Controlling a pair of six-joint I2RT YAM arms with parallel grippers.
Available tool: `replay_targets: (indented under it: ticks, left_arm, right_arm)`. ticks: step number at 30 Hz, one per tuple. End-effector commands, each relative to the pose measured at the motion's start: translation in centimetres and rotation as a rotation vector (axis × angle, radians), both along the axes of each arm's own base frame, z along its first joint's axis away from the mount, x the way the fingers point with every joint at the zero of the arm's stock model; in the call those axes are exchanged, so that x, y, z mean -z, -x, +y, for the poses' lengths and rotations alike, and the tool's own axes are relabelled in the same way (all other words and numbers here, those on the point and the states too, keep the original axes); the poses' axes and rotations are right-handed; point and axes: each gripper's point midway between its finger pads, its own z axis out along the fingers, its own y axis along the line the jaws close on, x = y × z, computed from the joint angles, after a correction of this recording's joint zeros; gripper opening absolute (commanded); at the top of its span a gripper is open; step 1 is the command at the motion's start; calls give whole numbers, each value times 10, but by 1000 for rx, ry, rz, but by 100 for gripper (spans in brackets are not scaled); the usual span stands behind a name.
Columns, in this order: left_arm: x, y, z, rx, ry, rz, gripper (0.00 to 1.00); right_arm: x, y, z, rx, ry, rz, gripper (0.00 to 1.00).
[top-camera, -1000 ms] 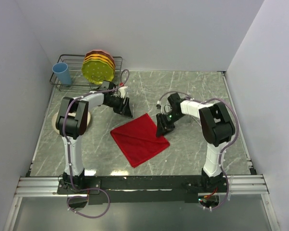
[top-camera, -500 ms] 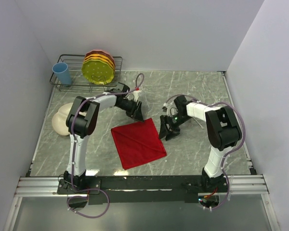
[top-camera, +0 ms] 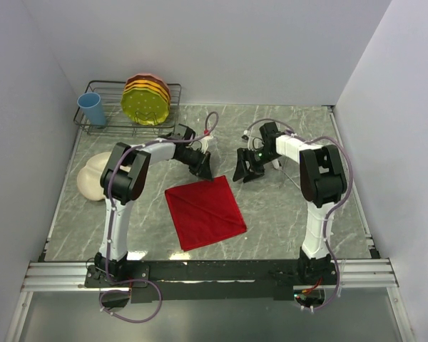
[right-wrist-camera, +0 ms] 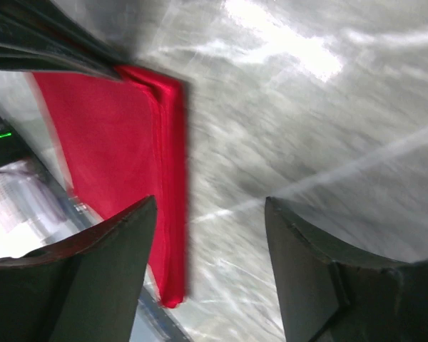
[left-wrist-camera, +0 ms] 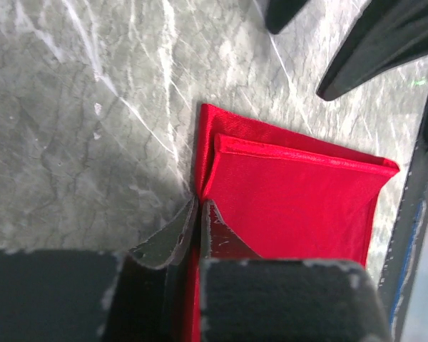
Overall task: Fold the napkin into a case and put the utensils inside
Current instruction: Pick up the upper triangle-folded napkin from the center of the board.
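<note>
The red napkin [top-camera: 204, 212] lies folded flat on the marble table, with a doubled hem along its far edge [left-wrist-camera: 292, 153]. My left gripper [top-camera: 205, 172] sits at the napkin's far corner. In the left wrist view, that gripper [left-wrist-camera: 200, 208] is shut, with the napkin's left edge pinched between its tips. My right gripper [top-camera: 245, 172] hovers open just right of that corner. In the right wrist view, the right gripper [right-wrist-camera: 210, 206] has only bare table between its fingers, and the napkin's edge [right-wrist-camera: 172, 178] lies beside one finger. A utensil lies partly hidden under the right arm.
A wire dish rack [top-camera: 108, 125] at the back left holds yellow and orange plates [top-camera: 147, 98] and a blue cup [top-camera: 93, 109]. A cream plate [top-camera: 93, 178] lies left of the left arm. White walls enclose the table on three sides.
The left gripper came to the napkin's far corner and closed on its edge. The right gripper opened wider and drew back from the napkin. The napkin turned slightly.
</note>
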Motion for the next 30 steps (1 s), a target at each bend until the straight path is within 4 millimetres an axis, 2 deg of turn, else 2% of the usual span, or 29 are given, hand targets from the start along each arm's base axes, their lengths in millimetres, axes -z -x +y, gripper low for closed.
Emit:
replay_targets:
  ticks: [1,8,15,21,26,30]
  left_arm:
    - [-29,2,-9,68,61,-152,5]
    - [-44,10,-16,130,79,-251,1]
    - [-51,17,-14,157,92,-309,1]
    - [-54,28,-11,194,114,-315,1]
    - [-53,28,-11,203,110,-317,1]
    - [-54,29,-12,209,120,-317,2]
  right_arm:
    - [1,-20,12,-31,-51,-35,74]
    - [-1,-27,33,-98,-113,-48,82]
    - [-2,-12,53,-193,-188,-36,83]
    - [-1,-4,62,-239,-255,-17,79]
    - [-11,3,69,-273,-325,4,75]
    - [-11,8,71,-293,-329,-9,73]
